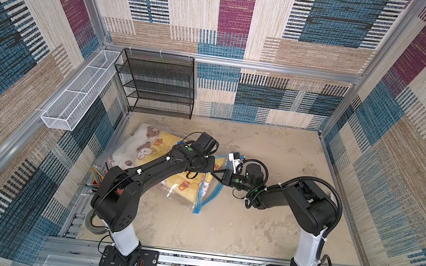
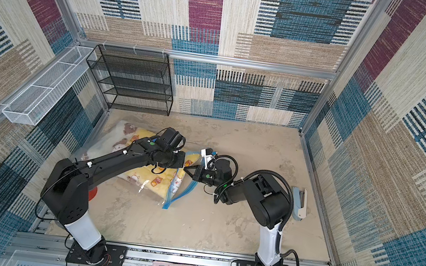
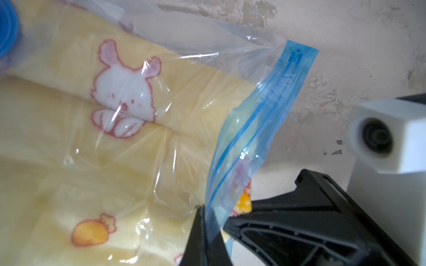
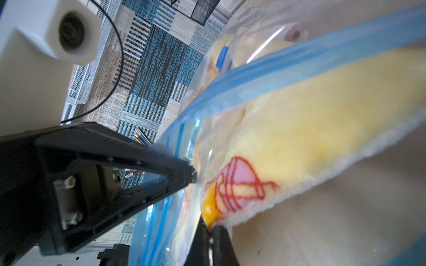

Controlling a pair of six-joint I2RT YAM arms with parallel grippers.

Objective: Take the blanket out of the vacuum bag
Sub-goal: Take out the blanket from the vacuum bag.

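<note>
The vacuum bag [image 1: 131,138] lies on the left side of the table [image 1: 274,154], running from the far left corner toward the middle. Its blue zip strip [image 3: 283,92] faces right, toward the centre. The yellow cartoon-print blanket [image 4: 311,129] fills the bag and is nearly all inside. Only its fleecy edge shows at the parted mouth, and the round blue valve cap [image 3: 7,30] sits farther back on the bag. In the left wrist view the left gripper [image 3: 204,214] has its jaws closed on the zip strip, pinching one lip of the mouth. In the right wrist view the right gripper [image 4: 209,232] is clamped shut on the blanket's corner, just at the mouth, and the two tips are close together. The step in hand looks like the start of the extraction: the mouth is held and the blanket is caught, but nothing has been drawn out yet. The next move probably calls for the right arm to pull the corner rightward, away from the bag. The left arm would need to hold the lip back and slightly raised, or the slippery bag may simply slide along with the blanket.
</note>
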